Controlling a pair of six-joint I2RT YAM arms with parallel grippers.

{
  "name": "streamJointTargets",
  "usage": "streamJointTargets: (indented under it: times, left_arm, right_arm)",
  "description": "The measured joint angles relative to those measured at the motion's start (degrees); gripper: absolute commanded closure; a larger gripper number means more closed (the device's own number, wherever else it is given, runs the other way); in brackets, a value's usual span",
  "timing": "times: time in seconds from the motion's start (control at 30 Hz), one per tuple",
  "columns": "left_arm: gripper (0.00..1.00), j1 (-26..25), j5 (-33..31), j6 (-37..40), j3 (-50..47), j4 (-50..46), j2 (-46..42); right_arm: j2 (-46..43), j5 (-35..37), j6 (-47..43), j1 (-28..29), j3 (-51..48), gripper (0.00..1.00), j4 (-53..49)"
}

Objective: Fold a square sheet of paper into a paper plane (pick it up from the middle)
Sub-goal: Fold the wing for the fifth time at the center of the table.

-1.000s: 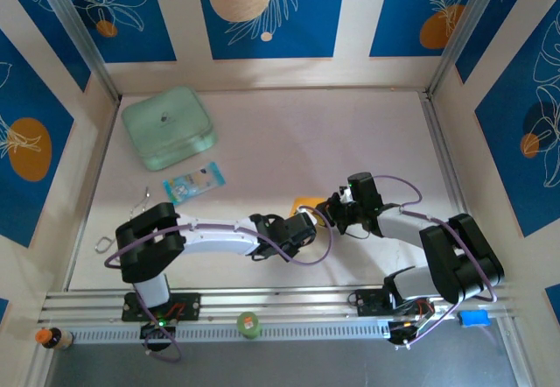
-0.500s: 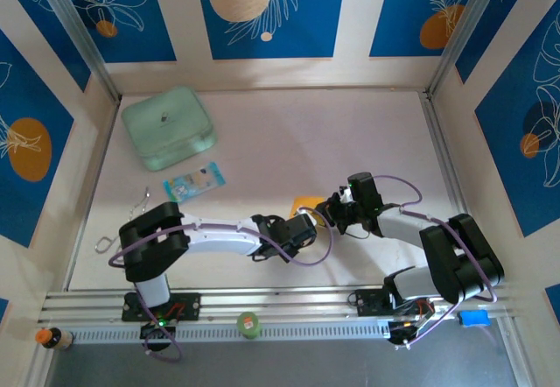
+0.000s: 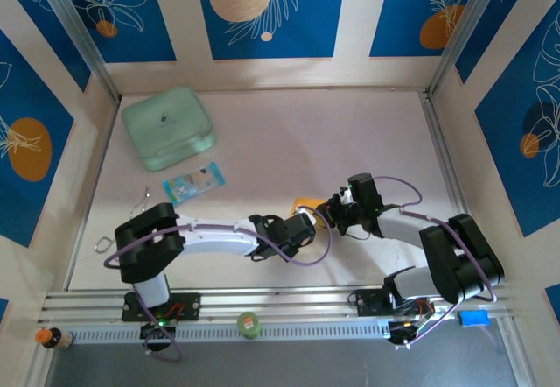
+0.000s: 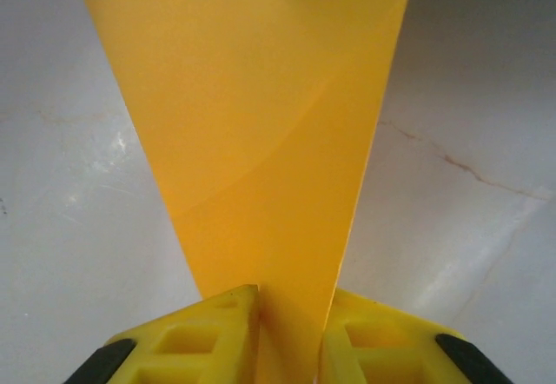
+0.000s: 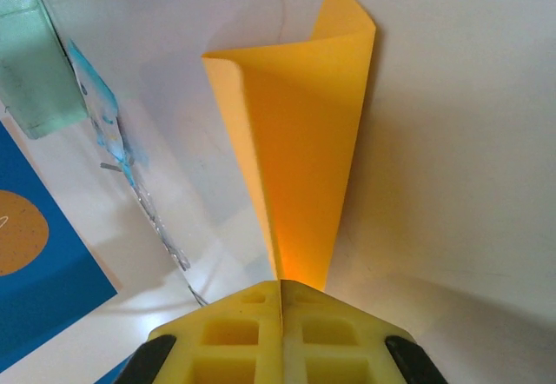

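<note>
Checked against the overhead views of the past second: find next to nothing moved. Note both arms in the same bent poses over the near middle of the table [image 3: 350, 133], meeting at the square sheet of paper [image 3: 306, 203], with only a faint shift at the left arm's elbow. Record the sheet in the same spot, a little right of centre, well apart from the mint-green box [image 3: 168, 127] at far left and the blue-and-white packet [image 3: 194, 183] nearer in. Judge this a hold-and-adjust phase rather than a carry: no fresh crease set, no dart shape yet, most of the folding still to do.

Right gripper [image 5: 281, 293]: find the jaws pressed fully together, pinching one tip of the sheet, the paper spreading away from the seam as a loose V with one flap curled over.

Left gripper [image 4: 291, 314]: see the jaws narrowly parted, the tapering end of the sheet filling the gap between them. Cannot tell whether the pads bite the paper or merely flank it. Note a soft diagonal crease across the sheet in that wrist view.

Treat any slack on the left as a risk — with one firm pinch alone, expect the loose fold to spring open.
</note>
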Motion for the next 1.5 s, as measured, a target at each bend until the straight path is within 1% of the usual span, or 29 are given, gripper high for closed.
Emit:
streamJointTargets:
  times: [0.27, 0.47, 0.6, 0.9, 0.97, 1.07, 1.13, 1.2, 1.23, 1.3, 1.5]
  left_arm:
    - [0.83, 0.0, 0.0, 0.0, 0.0, 0.7, -0.4]
    - [0.81, 0.0, -0.2, -0.5, 0.6, -0.5, 0.6]
    - [0.81, 0.0, -0.2, -0.9, 1.0, -1.1, 1.0]
    - [0.92, 0.0, -0.4, -1.0, 1.0, -1.2, 1.2]
    - [0.92, 0.0, -0.4, -1.1, 1.0, -1.2, 1.2]
    - [0.95, 0.0, -0.4, -1.2, 1.0, -1.2, 1.2]
    - [0.97, 0.0, -0.4, -1.5, 1.0, -1.2, 1.3]
    - [0.97, 0.0, -0.5, -1.8, 1.1, -1.2, 1.9]
    - [0.97, 0.1, -0.4, -1.9, 1.1, -1.2, 2.2]
    - [0.97, 0.2, -0.5, -2.4, 1.1, -1.2, 3.0]
    - [0.96, 0.3, -0.8, -2.5, 2.0, -1.5, 4.6]
  right_arm:
    - [0.0, 0.0, 0.0, 0.0, -0.1, 0.98, 0.0]
    - [0.0, 0.0, 0.0, 0.0, -0.1, 0.98, 0.0]
    - [0.0, 0.0, 0.0, 0.0, -0.1, 0.98, 0.0]
    - [0.0, 0.0, 0.0, 0.0, -0.1, 0.97, 0.0]
    - [0.0, 0.0, 0.0, 0.0, -0.1, 0.95, 0.0]
    - [-0.3, 0.0, -0.3, 0.0, -0.1, 0.86, -0.5]
    - [-1.2, 0.5, -1.2, 0.0, 0.0, 0.80, -2.3]
    - [-2.9, 1.4, -2.5, -0.2, 0.1, 0.68, -5.0]
    - [-3.8, 1.9, -3.0, -0.3, 0.2, 0.65, -6.3]
    - [-6.2, 3.0, -4.2, -0.8, 0.3, 0.62, -9.3]
    - [-13.4, 5.6, -5.5, -3.0, 0.3, 0.62, -15.2]
